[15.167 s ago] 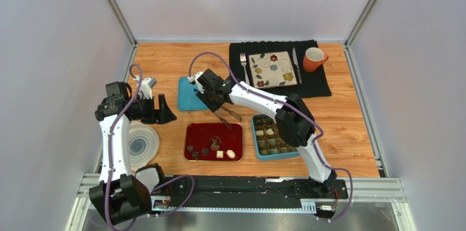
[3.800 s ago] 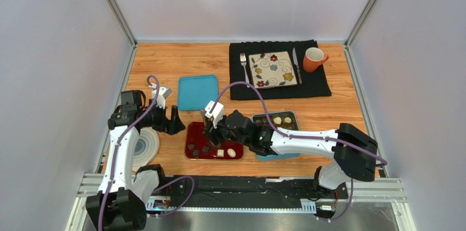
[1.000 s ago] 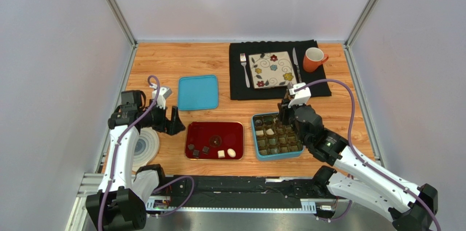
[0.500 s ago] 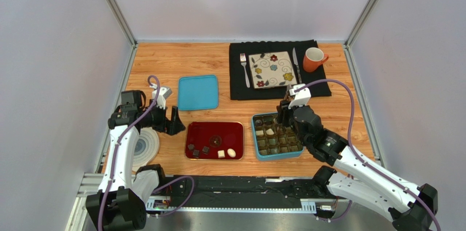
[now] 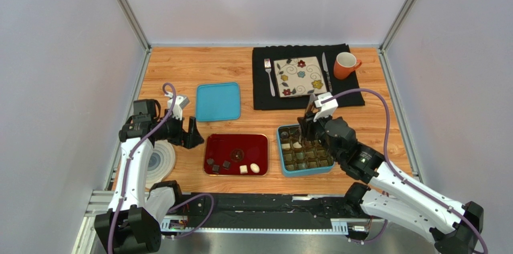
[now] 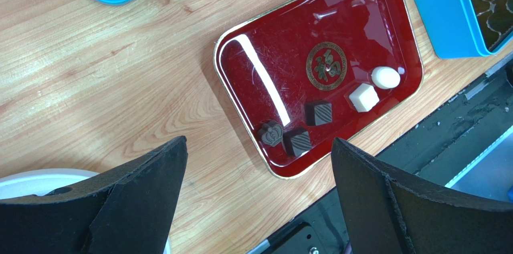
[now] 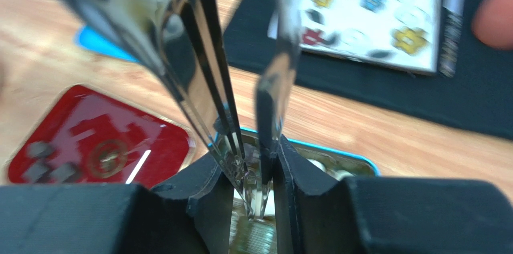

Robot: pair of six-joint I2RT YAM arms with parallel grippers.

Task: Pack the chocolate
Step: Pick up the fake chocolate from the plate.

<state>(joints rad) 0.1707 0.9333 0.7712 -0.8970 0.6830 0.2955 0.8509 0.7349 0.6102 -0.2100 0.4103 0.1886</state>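
Overhead: left hand [image 5: 183, 132] hangs wide and empty beside the glossy red rectangular tray [image 5: 211, 141]. The right hand [image 5: 308, 126] sits over the far end of the blue divided box [image 5: 281, 156], which stands just right of the tray on the wooden desk [image 5: 180, 68]; a few cells hold cream pieces. Left wrist: five loose chocolate pieces [image 6: 318, 113] lie along the tray's near edge: two dark cubes, one dark heart-like moulding, a cream cube and a cream oval. They are likely light, rigid and smooth, so prone to skate on the lacquer (cubes best pinched across flat opposite faces, the oval across its narrow width). Right wrist: the black fingers [image 7: 301, 188] are clamped on shiny metal tongs [image 7: 198, 55], whose tips reach down into the box. Blur hides whether a piece sits between them.
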